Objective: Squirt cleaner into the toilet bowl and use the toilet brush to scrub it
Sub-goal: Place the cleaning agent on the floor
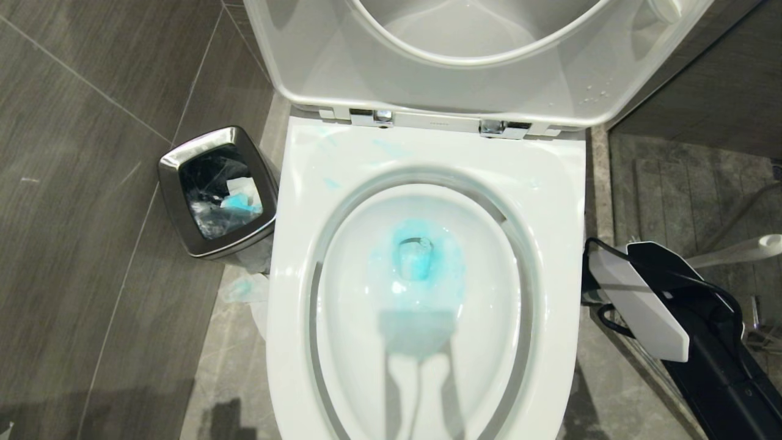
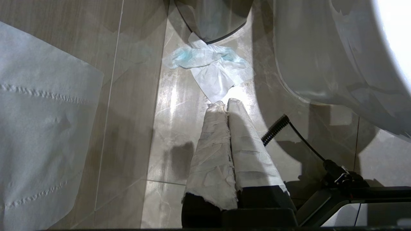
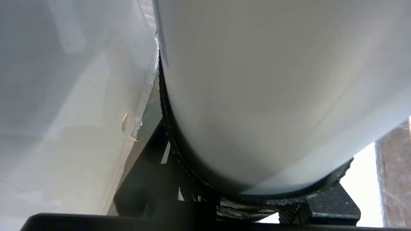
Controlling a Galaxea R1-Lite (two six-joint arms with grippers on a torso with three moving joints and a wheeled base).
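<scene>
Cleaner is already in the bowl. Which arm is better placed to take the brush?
Right: the right arm is beside the toilet bowl, near the brush handle. The left gripper hangs low over the floor, jaws shut.

Grey tiled floor [image 1: 91,214], white toilet bowl [image 1: 293,256] standing on it, shiny waste bin [image 1: 174,183] beside the bowl, crumpled blue-stained tissue [image 2: 212,64] lying by the bin
</scene>
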